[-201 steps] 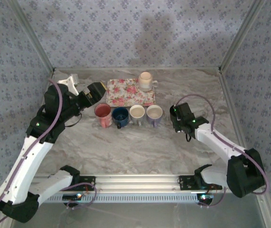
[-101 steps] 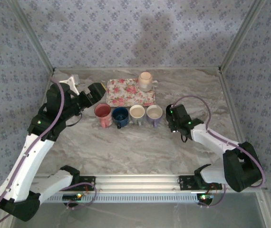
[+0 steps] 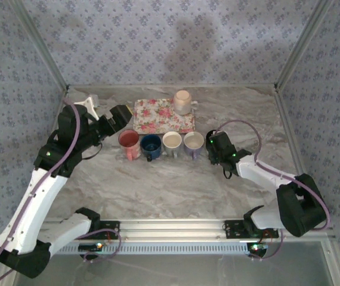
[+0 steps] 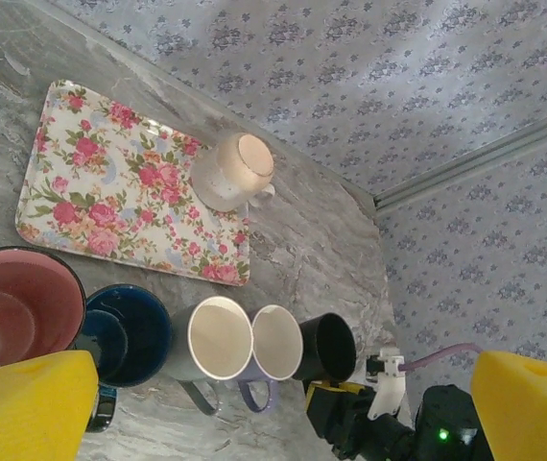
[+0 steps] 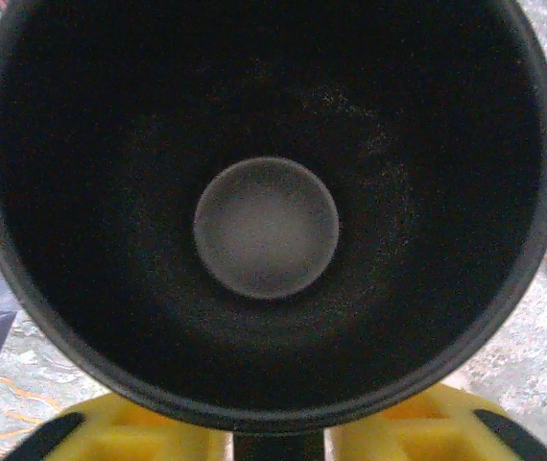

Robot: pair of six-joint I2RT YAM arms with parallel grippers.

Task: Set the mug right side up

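Right wrist: round, matte black mug (image 5: 266, 230)

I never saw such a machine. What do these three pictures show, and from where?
Two robot arms are bolted to a table. The wide picture is from above and behind them; each other one is from a wrist camera. In a row stand a pink mug, blue mug, white mug and lilac mug; behind lie a floral tray and a cream mug. The left gripper is open, empty. The right gripper holds a black mug at the row's end; its camera looks into it.
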